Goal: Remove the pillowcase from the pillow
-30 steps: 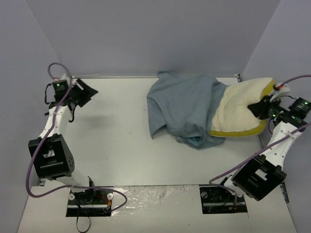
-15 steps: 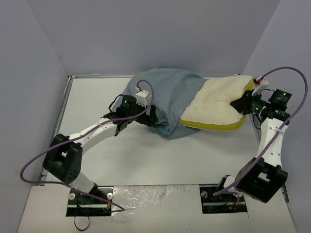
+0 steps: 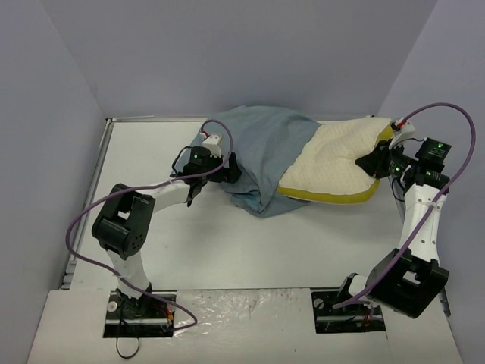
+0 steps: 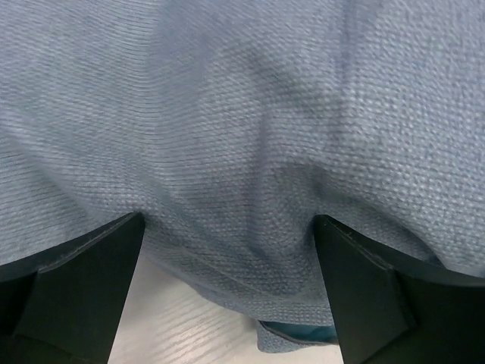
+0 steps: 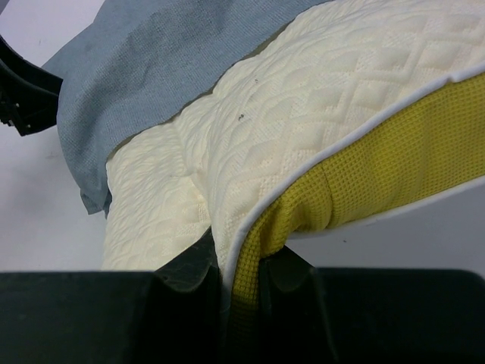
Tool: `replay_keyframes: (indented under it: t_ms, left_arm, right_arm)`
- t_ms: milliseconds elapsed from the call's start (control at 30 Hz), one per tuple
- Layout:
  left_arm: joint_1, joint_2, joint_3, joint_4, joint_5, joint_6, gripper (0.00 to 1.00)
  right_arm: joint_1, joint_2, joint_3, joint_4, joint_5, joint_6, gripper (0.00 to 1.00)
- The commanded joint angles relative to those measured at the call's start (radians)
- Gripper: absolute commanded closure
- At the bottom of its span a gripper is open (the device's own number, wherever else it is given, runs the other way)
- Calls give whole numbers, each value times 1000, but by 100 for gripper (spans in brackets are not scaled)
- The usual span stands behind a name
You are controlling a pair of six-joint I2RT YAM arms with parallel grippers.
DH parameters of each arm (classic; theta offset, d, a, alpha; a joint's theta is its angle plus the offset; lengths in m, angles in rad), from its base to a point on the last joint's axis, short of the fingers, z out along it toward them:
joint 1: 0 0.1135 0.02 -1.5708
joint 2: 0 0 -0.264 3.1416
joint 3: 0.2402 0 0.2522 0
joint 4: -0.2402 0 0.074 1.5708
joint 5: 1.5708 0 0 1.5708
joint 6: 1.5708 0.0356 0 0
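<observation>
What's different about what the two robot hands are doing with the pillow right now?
The left hand is spread wide open, with the blue-grey pillowcase bulging between its tips; the right hand is clamped shut on the yellow-banded edge of the pillow. The left hand meets loose cloth at the covered end, the right hand the bare quilted end. Both are black and reach in from opposite ends.

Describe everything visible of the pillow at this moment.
The pillow is thick, cream-white and quilted, with a mustard-yellow mesh-like band round its edge. It lies at the far right of the table. The blue-grey pillowcase covers its left part, and the rest is bare. The right claw pinches its right edge, denting it there.
</observation>
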Motion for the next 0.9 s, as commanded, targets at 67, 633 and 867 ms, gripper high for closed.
replay_keyframes:
  t_ms: [67,633,867]
  left_arm:
    - [-9,55,38,59,153,70,0]
    - [322,-191,-203,52,-112,-143,98]
    - [330,-364,-253,-10,-243,-112,98]
  right_arm:
    - [11,-23,41,10,-64,3,100]
    - [-301,-49,256,-9,-292,114,100]
    - [-527,42,288,-12,-472,137,100]
